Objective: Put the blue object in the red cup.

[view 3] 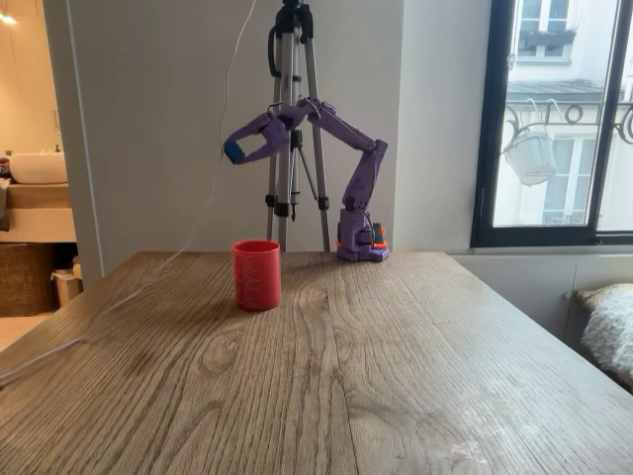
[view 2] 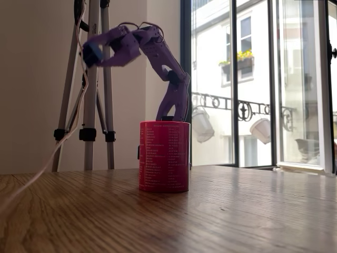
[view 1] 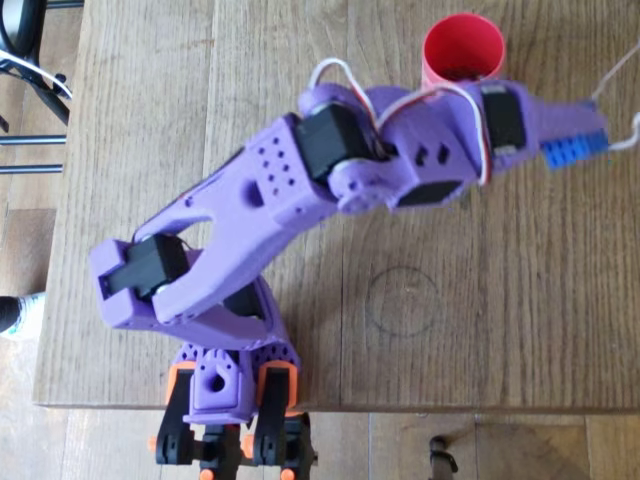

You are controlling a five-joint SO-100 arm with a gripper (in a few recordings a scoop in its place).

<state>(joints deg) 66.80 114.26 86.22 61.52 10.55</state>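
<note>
Purple arm (view 1: 270, 190) is clamped at the near edge of the wooden table (view 1: 520, 300) in the overhead view and reaches up and across toward the far right. The gripper (view 1: 585, 140) is raised high above the tabletop; in both fixed views it hangs well clear of the wood, (view 2: 90, 52) and (view 3: 233, 150).

The claw is pinching the blue brick (view 1: 573, 148): in the overhead view the brick sticks out between the purple fingers at the tip, studs faintly visible. In a fixed view the brick shows as a blue patch (view 2: 92, 53) at the gripper tip, blurred. In the other fixed view it is a small blue spot (view 3: 230, 151) at the end of the arm.

The red cup (view 1: 463, 50) stands upright on the table, mouth open, dark inside. In the overhead view the wrist overlaps its lower rim and the brick lies to the right of it, not over the mouth. The cup's white printed band is clear in a fixed view (view 2: 164, 156), where the gripper sits above and left of the cup. In the other fixed view the cup (view 3: 256, 274) stands below the gripper, slightly to its right.

A tripod (view 3: 294, 119) stands behind the table. A white cable (view 1: 345, 75) loops over the arm's wrist.
</note>
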